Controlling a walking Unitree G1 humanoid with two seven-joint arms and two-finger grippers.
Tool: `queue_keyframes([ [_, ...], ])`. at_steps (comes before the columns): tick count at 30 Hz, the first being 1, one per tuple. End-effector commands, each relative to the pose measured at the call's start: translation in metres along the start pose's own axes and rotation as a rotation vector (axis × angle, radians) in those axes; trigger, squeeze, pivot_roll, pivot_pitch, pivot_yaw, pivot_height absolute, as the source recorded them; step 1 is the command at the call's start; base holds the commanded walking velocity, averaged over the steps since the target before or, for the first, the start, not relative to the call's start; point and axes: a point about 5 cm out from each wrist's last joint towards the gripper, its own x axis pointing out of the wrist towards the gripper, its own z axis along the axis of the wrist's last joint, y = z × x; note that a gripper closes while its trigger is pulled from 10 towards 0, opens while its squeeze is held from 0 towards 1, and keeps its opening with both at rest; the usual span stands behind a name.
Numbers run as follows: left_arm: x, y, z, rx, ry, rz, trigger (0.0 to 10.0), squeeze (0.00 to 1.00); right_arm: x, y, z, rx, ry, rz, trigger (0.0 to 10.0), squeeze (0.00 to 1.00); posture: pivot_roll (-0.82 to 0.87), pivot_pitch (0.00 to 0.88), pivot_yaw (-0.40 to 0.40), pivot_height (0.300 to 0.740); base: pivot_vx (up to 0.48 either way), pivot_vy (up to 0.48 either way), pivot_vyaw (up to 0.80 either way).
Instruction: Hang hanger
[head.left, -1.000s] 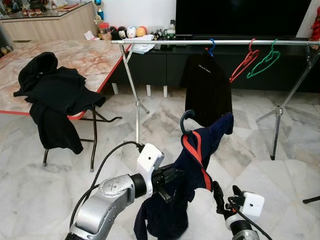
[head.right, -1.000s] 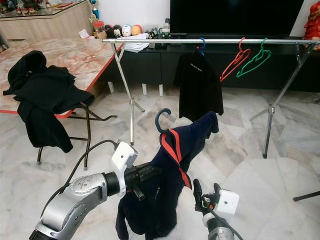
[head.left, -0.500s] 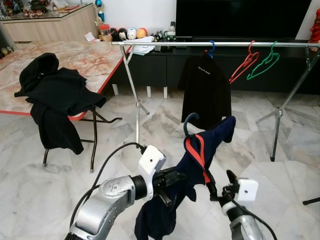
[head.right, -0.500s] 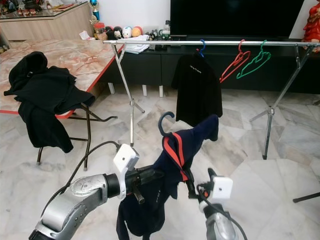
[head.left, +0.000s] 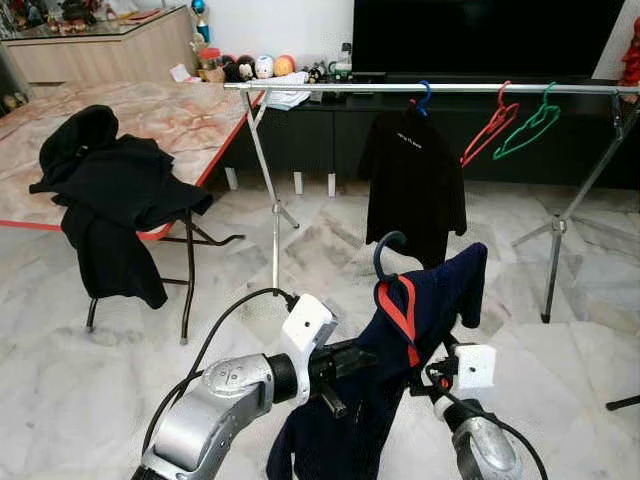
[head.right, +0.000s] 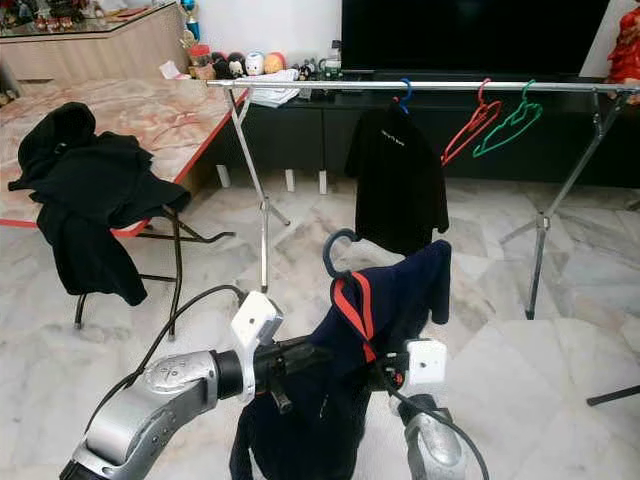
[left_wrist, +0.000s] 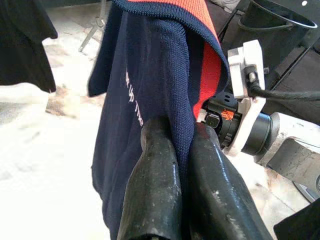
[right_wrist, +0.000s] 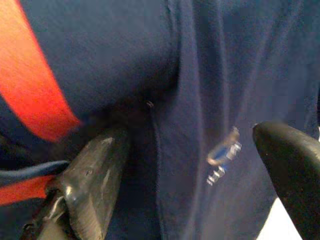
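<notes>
Left wrist view has the left gripper (left_wrist: 182, 145) pinched tight on the navy shirt (head.left: 420, 310) (red-trimmed collar), held low before the rail (head.left: 430, 87) with its hanger hook (head.left: 388, 250) poking up. The right gripper (right_wrist: 190, 180), fingers spread wide, presses against the shirt's cloth from the other side.

Navy shirt (head.left: 420, 320), red-orange collar; red hanger (head.left: 490, 125); green hanger (head.left: 528, 122); black jacket (head.left: 110, 190).
</notes>
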Motion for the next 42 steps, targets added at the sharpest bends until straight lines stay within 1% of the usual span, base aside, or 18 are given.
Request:
queue_keyframes([
  [1,0.002,-0.006,0.016,0.048,-0.042,-0.045,10.0,0.0,-0.003,0.0,-0.007,-0.043,0.041,-0.007,10.0,0.0,0.03,0.07,0.041,0.74,0.0,0.0,0.0],
  [2,0.003,-0.007,0.016,0.048,-0.043,-0.052,10.0,0.0,-0.004,-0.002,-0.007,-0.056,0.032,-0.029,10.0,0.0,0.03,0.071,0.041,0.74,0.0,0.0,0.0],
  [5,0.003,-0.009,0.017,0.047,-0.041,-0.065,10.0,0.0,-0.003,-0.004,-0.004,-0.051,0.008,-0.057,10.0,0.0,0.03,0.071,0.041,0.74,0.0,0.0,0.0],
  [9,0.002,-0.011,0.016,0.052,-0.029,-0.087,10.0,0.0,0.0,-0.005,-0.001,-0.064,0.009,-0.077,10.0,0.0,0.03,0.069,0.04,0.74,0.0,0.0,0.0],
  [10,0.001,-0.012,0.015,0.054,-0.024,-0.095,10.0,0.0,0.001,-0.005,-0.001,-0.067,0.011,-0.082,9.7,0.0,0.03,0.069,0.04,0.74,0.0,0.0,0.0],
  [11,0.001,-0.012,0.015,0.053,-0.024,-0.098,10.0,0.0,0.001,-0.005,-0.001,-0.067,0.011,-0.082,9.7,0.0,0.03,0.069,0.04,0.74,0.0,0.0,0.0],
  [12,0.001,-0.014,0.016,0.05,-0.024,-0.109,10.0,0.0,0.001,-0.005,-0.001,-0.069,0.011,-0.085,3.4,0.0,0.04,0.066,0.038,0.74,0.0,0.0,0.0],
  [13,0.001,-0.014,0.016,0.05,-0.024,-0.109,10.0,0.0,0.001,-0.005,-0.001,-0.069,0.011,-0.085,3.4,0.0,0.04,0.066,0.038,0.74,0.0,0.0,0.0],
  [15,0.0,-0.017,0.016,0.048,-0.017,-0.139,10.0,0.0,0.002,-0.005,-0.001,-0.072,0.01,-0.089,0.8,0.0,0.04,0.066,0.039,0.74,0.0,0.0,0.0],
  [16,0.0,-0.017,0.016,0.048,-0.017,-0.139,10.0,0.0,0.002,-0.005,-0.001,-0.072,0.01,-0.089,0.8,0.0,0.04,0.066,0.039,0.74,0.0,0.0,0.0],
  [17,0.0,-0.018,0.016,0.049,-0.014,-0.145,10.0,0.0,0.002,-0.006,0.0,-0.072,0.009,-0.091,0.5,0.0,0.04,0.067,0.039,0.74,0.0,0.0,0.0],
  [18,0.0,-0.019,0.015,0.048,-0.009,-0.147,10.0,0.0,0.003,-0.006,0.001,-0.073,0.005,-0.094,0.0,0.0,0.04,0.066,0.04,0.74,0.0,0.0,0.0],
  [24,0.0,-0.017,0.01,0.059,0.016,-0.135,10.0,0.0,0.004,-0.007,0.002,-0.072,-0.006,-0.1,0.0,0.0,0.03,0.067,0.039,0.74,0.0,0.0,0.0],
  [29,0.0,-0.016,0.011,0.061,0.016,-0.13,10.0,0.0,0.002,-0.007,-0.001,-0.073,0.008,-0.106,0.0,0.0,0.04,0.066,0.038,0.74,0.0,0.0,0.0],
  [35,-0.001,-0.016,0.01,0.064,0.02,-0.129,10.0,0.0,0.003,-0.004,0.0,-0.072,-0.001,-0.099,0.0,0.0,0.04,0.065,0.038,0.74,0.0,0.0,0.0],
  [42,-0.001,-0.015,0.01,0.067,0.019,-0.118,10.0,0.0,0.002,-0.006,0.0,-0.075,0.0,-0.105,0.0,0.0,0.04,0.062,0.038,0.74,0.0,0.0,0.0],
])
